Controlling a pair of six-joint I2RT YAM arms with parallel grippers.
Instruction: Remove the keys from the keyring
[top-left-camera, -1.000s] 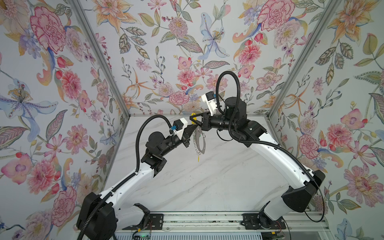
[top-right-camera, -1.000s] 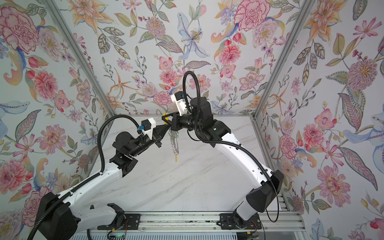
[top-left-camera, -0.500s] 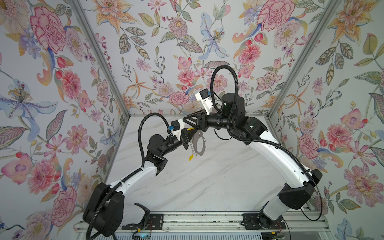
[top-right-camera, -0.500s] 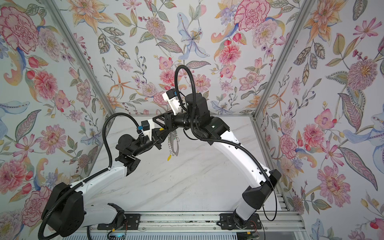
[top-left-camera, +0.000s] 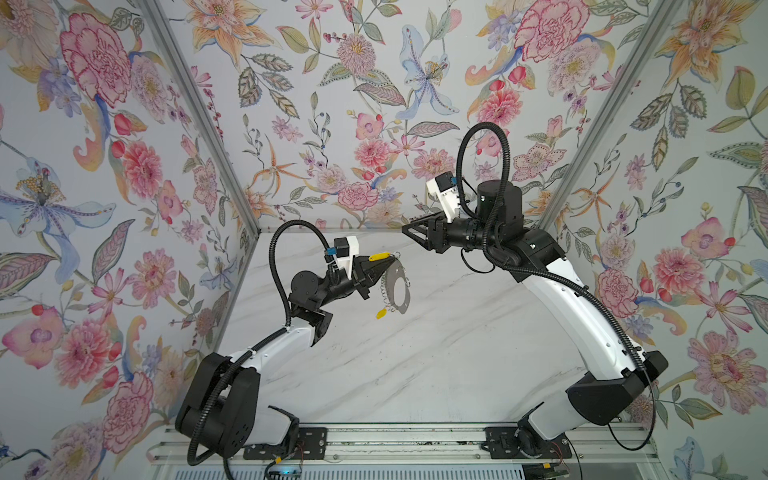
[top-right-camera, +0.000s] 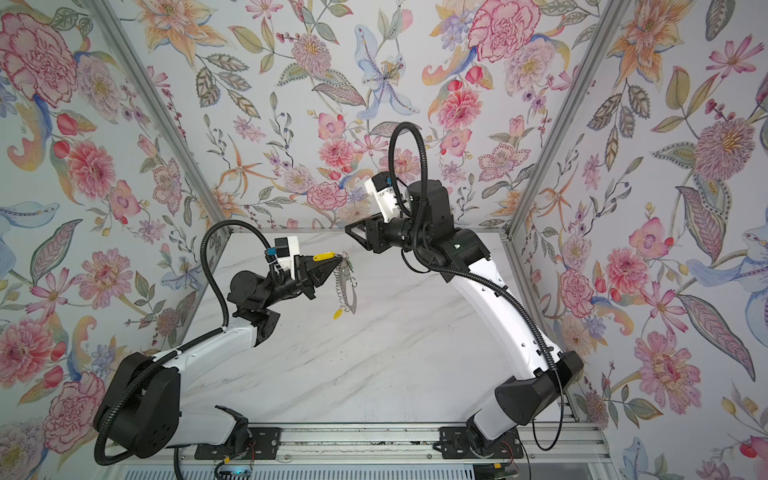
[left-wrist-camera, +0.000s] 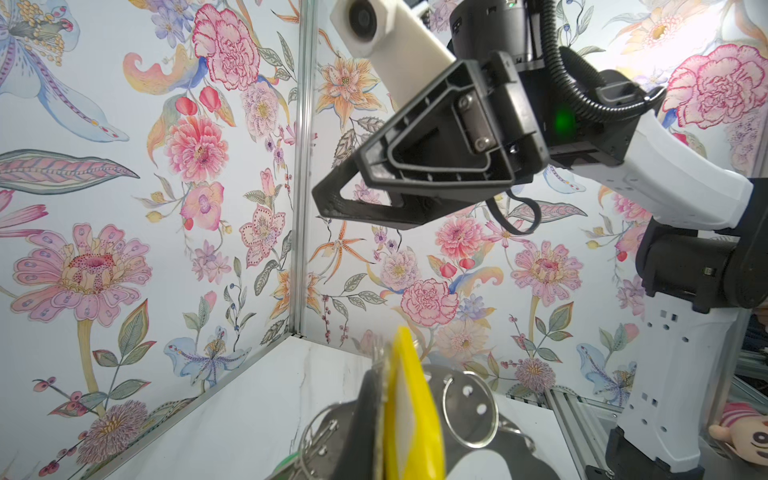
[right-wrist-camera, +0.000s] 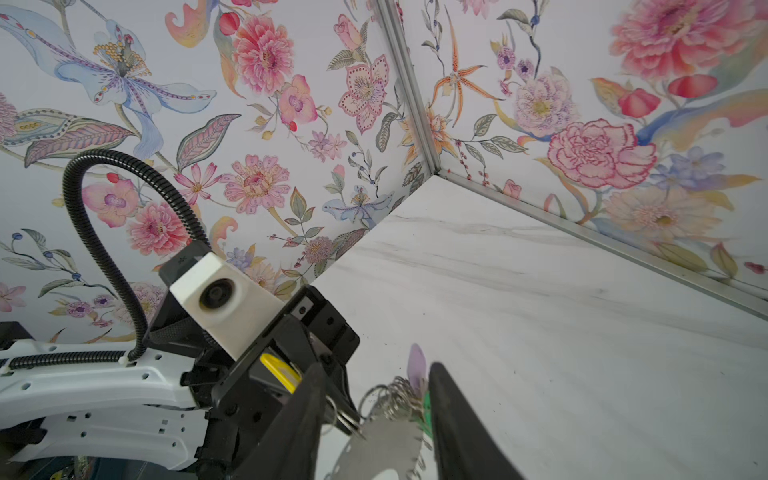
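In both top views the keyring (top-left-camera: 397, 286) (top-right-camera: 349, 287), a flat grey plate edged with wire loops, hangs in the air above the marble table. My left gripper (top-left-camera: 390, 260) (top-right-camera: 338, 260) is shut on the keyring's top edge, with a yellow tag lying over its fingers. A second yellow tag (top-left-camera: 380, 313) dangles below. A green tag (right-wrist-camera: 426, 405) and a pale tag (right-wrist-camera: 417, 368) show in the right wrist view. My right gripper (top-left-camera: 405, 230) (right-wrist-camera: 378, 368) is open, just above and right of the keyring (right-wrist-camera: 382, 440), touching nothing.
Flowered walls close in the white marble table (top-left-camera: 436, 353) on three sides, with metal corner posts (top-left-camera: 582, 174). A rail with both arm bases (top-left-camera: 374, 444) runs along the front edge. A stuffed toy (left-wrist-camera: 744, 432) lies outside the cell.
My right gripper has opened, let go at the ring's top and drawn back to the right. The keyring has swung from edge-on to nearly face-on under the left gripper.
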